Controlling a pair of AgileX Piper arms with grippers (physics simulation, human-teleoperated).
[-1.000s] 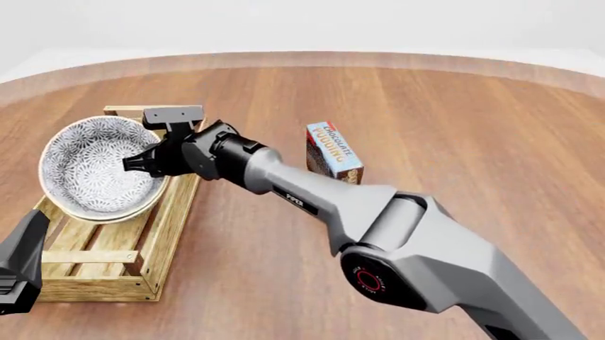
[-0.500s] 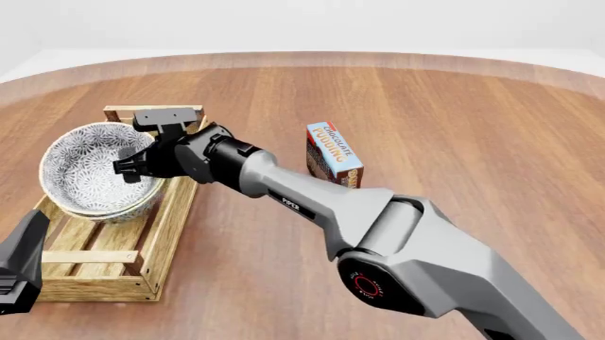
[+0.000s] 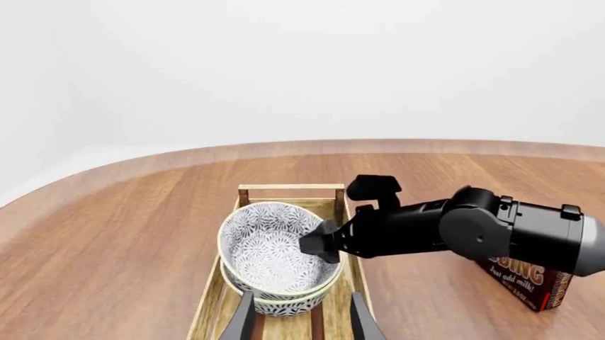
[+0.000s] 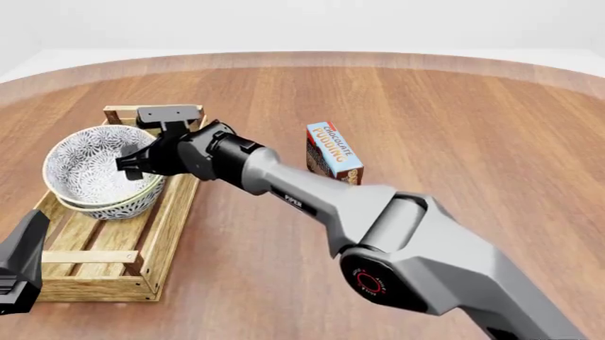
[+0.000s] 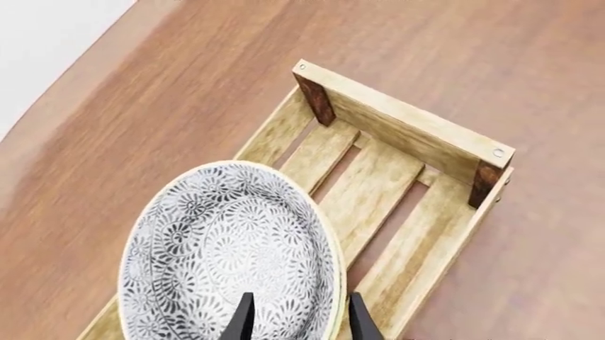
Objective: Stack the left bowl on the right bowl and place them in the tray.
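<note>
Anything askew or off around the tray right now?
Nothing stands out. The stacked bowls sit nested and roughly level inside the tray, with the right tool open around their rim. The chocolate pudding box stands upright, apart from the tray.

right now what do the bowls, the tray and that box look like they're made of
The stacked bowls look like glazed ceramic: smooth cream rims, fine grey floral print inside. The tray looks like unfinished light wood: visible grain, slatted bottom, darker corner posts. The pudding box looks like printed cardboard: flat faces, sharp edges, lettering. All are renders, so this is appearance only.
</note>
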